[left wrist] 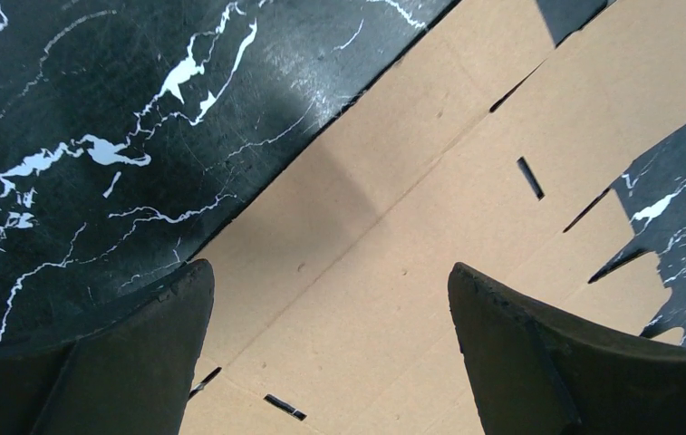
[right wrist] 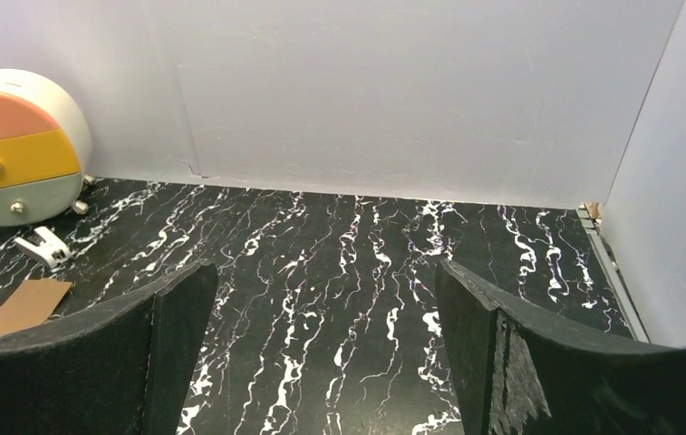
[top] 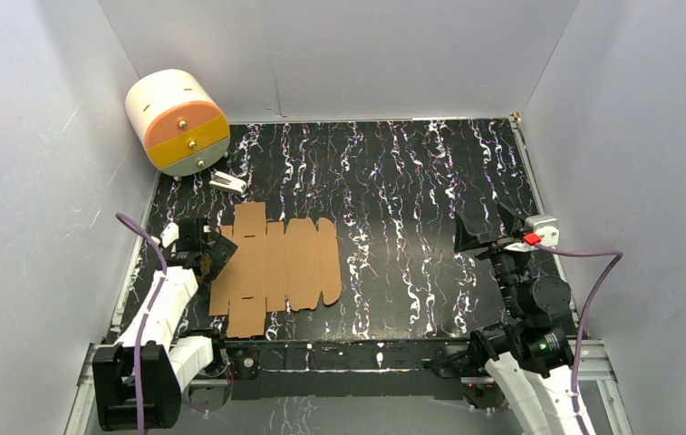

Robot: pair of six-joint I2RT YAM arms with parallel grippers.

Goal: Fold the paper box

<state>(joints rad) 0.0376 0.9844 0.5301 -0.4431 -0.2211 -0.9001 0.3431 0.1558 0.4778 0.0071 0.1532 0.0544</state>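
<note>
The paper box point(top: 275, 267) lies flat and unfolded on the left half of the table, creases running near to far, flaps at both ends. My left gripper point(top: 215, 256) hangs over its left edge, jaws spread wide and holding nothing. From the wrist I look straight down on bare cardboard and a crease. To do this well, I reckon I catch that outer panel right at its edge and lift it along the crease, not across it. My right gripper point(top: 482, 228) sits well apart on the right, also wide and empty. It should come over and pin the middle panels so the sheet doesn't slide.

Around me are plain pale walls point(top: 348, 54) and the black, white-veined table point(top: 411, 199). A cream, orange and yellow drawer unit point(top: 176, 122) sits far left, a small white piece point(top: 227, 183) just beside it.
</note>
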